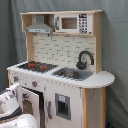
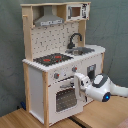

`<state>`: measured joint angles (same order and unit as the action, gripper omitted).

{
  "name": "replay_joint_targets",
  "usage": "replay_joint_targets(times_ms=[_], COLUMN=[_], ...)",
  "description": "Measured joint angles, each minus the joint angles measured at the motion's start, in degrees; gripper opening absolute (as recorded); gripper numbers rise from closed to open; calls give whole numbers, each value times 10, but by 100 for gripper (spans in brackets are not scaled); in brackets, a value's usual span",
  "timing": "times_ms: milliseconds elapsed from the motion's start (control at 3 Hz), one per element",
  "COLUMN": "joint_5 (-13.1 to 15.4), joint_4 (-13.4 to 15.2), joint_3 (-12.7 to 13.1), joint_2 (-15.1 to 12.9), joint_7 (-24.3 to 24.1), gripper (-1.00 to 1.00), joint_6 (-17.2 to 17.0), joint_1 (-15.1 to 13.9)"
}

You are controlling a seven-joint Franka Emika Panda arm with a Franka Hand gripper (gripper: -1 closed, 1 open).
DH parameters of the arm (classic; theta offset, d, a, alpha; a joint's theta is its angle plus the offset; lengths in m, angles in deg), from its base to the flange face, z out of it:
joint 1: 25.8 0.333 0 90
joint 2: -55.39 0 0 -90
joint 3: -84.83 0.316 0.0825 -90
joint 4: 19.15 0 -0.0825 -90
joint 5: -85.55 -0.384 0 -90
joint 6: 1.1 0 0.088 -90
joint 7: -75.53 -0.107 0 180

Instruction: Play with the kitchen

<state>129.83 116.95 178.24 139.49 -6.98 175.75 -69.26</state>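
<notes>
One arm, one toy, and the business end is right up against the oven. The gripper (image 2: 76, 81) sits at the top right corner of the windowed oven door (image 2: 63, 97) in the second exterior view, just under the row of knobs (image 2: 56, 76), but whether it is spread or closed, and whether it has hold of anything, I cannot tell from here. Behind it the white wrist (image 2: 100, 87) reaches in from the second exterior view's right.

I'd judge this to be the door step: the arm looks placed to work the oven door's upper edge or its handle. The next move calls for a continued pull along the door's hinge arc, kept gentle so the toy doesn't tip.

Moving outward, the kitchen (image 1: 60, 75) stands tall and upright, white and light wood, with the black-red hob (image 1: 36, 65) at the left end of its counter in the first exterior view, the steel sink (image 1: 72, 73) and black faucet (image 1: 85, 59) beside it, the grey hood (image 1: 39, 25) up top.

It all stands on a wooden tabletop (image 2: 30, 118), against a dark grey curtain (image 1: 115, 45).
</notes>
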Motion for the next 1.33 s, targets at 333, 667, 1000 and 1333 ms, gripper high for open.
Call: replay_joint_targets(times_ms=[333,667,1000,1333], joint_5=[-4,-13,-22,-32], joint_4=[3,2,-1,-5], joint_3=[10,21,30,38], joint_2=[-13,-32,-59,-93], joint_7=[-3,-3,-2,0], gripper=[-100,-100,-100,-100], joint_6=[-48,-96,-143,-187], joint_1=[30,59,83,94])
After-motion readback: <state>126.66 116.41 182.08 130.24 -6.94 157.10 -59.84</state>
